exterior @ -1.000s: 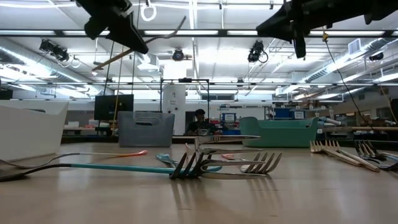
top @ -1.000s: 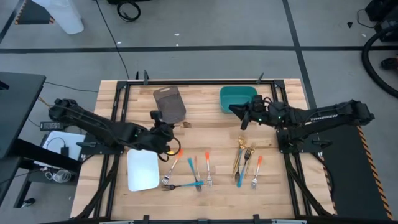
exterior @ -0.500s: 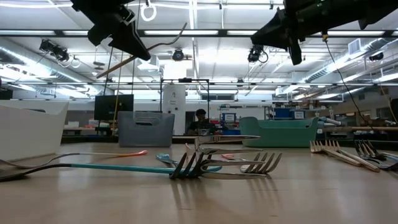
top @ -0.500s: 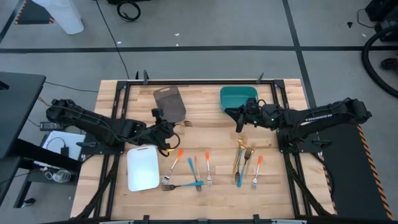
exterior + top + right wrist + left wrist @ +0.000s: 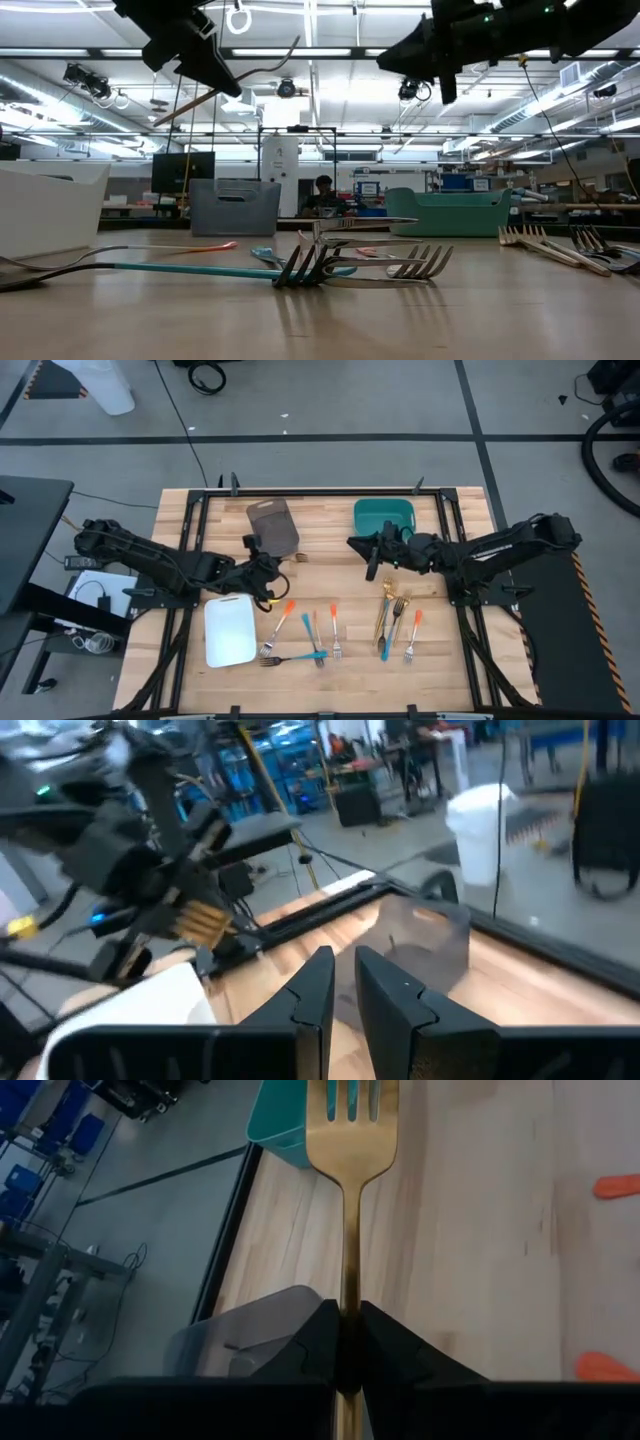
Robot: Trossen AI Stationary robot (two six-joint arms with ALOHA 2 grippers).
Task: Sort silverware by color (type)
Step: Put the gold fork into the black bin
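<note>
My left gripper (image 5: 272, 566) is shut on a gold fork (image 5: 350, 1140) and holds it in the air between the grey tray (image 5: 272, 525) and the white tray (image 5: 229, 632). The fork's tines (image 5: 298, 559) point toward the table's right. My right gripper (image 5: 368, 556) hangs near the teal tray (image 5: 383, 516), its fingers (image 5: 317, 988) almost together with nothing between them. More silverware lies flat on the table: orange and blue forks (image 5: 310, 632) near the middle, and gold, blue and orange forks (image 5: 395, 618) to the right. My left gripper pinches the gold fork's handle (image 5: 347, 1308) between its two fingers, below the tines. The fingers come from the table's left, slanting down, and the fork runs across them and sticks out on both sides. It is lifted clear of the table, handle end (image 5: 160, 104) low and tines (image 5: 294, 45) high.
The grey tray stands at the back middle, the teal tray at the back right, and the white tray at the front left. Black frame rails (image 5: 195, 530) run along the table's sides. Bare wood lies between the two fork groups (image 5: 358, 625).
My right gripper has moved toward the table's left, away from the teal tray, sinking a little and rolling about its own axis. Its fingers keep the same narrow gap. The gold fork stays in my left gripper.
</note>
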